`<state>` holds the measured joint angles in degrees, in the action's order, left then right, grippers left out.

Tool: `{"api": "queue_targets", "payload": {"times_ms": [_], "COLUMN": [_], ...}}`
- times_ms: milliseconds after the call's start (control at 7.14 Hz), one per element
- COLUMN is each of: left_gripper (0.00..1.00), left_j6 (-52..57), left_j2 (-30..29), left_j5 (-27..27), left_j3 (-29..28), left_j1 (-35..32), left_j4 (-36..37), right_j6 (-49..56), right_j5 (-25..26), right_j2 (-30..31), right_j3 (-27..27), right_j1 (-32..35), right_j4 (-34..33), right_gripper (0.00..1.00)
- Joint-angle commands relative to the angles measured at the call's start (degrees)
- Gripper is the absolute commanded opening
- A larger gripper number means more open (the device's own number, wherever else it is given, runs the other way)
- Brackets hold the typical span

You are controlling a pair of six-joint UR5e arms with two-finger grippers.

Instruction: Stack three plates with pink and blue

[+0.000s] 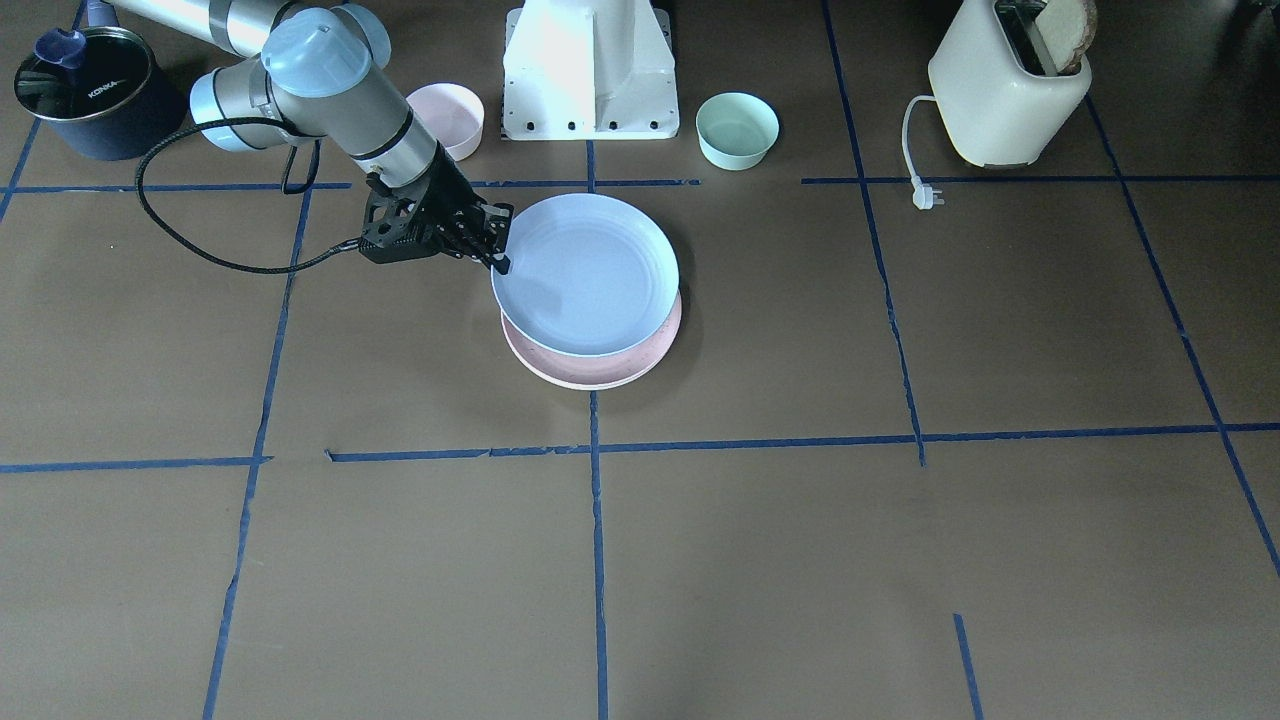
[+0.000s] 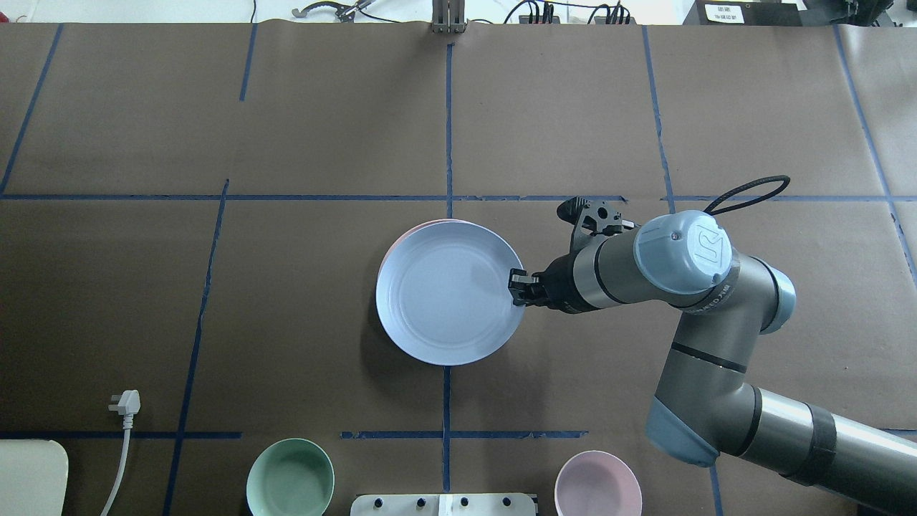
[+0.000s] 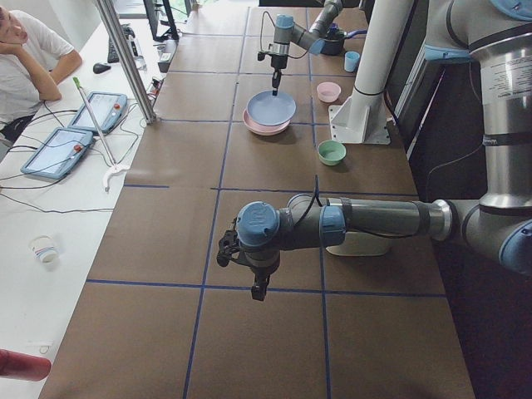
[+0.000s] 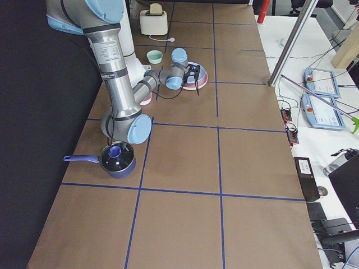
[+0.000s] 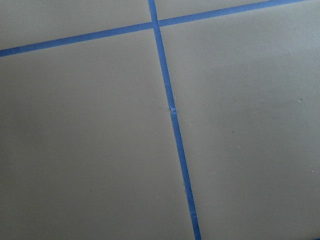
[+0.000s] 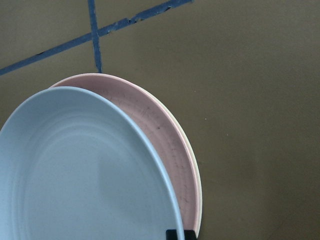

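Over the pink plate (image 1: 600, 368), the blue plate (image 1: 585, 275) faces up, offset.

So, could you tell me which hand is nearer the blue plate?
Right: the right hand holds the rim of the blue plate; the left hand hangs far along the table.

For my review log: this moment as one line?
right gripper: grips blue plate rim | blue plate: over pink plate, offset | left gripper: state unclear

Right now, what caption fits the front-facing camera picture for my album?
Right arm's jaws pinch the blue plate by its rim, over the pink plate.
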<state>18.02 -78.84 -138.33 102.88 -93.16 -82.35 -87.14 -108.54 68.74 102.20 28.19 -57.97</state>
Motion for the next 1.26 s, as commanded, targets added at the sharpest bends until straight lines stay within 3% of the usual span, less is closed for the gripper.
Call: {"api": "queue_targets", "payload": {"times_ms": [0, 140, 420, 560, 840, 1120], "left_gripper": [1.0, 1.0, 1.0, 1.0, 1.0, 1.0], "left_j6": [0.0, 0.0, 0.0, -0.1, -0.3, 0.2], "left_j2": [0.0, 0.0, -0.1, -0.1, -0.8, -0.6], "left_j5": [0.0, 0.0, 0.0, 0.1, 0.9, 0.3], "left_j3": [0.0, 0.0, -0.1, -0.1, -0.6, -1.2], "left_j1": [0.0, 0.0, 0.1, 0.2, 0.4, 0.4], "left_j4": [0.0, 0.0, 0.0, 0.0, 0.9, 0.2], "right_j6": [0.0, 0.3, 1.6, 8.5, 29.2, 55.7], "right_j5": [1.5, 1.8, -0.7, -6.1, -15.5, -20.2], "right_j2": [-0.4, -0.4, -2.2, -2.6, -1.8, 3.4], "right_j3": [-1.0, -1.6, -1.6, -1.5, -1.7, -1.7], "right_j1": [-0.2, -0.2, 2.9, 7.3, 19.2, 31.9], "right_j4": [0.0, -0.1, -7.1, -11.2, -23.5, -33.6], "right_gripper": [0.28, 0.99, 1.0, 1.0, 1.0, 1.0]}}
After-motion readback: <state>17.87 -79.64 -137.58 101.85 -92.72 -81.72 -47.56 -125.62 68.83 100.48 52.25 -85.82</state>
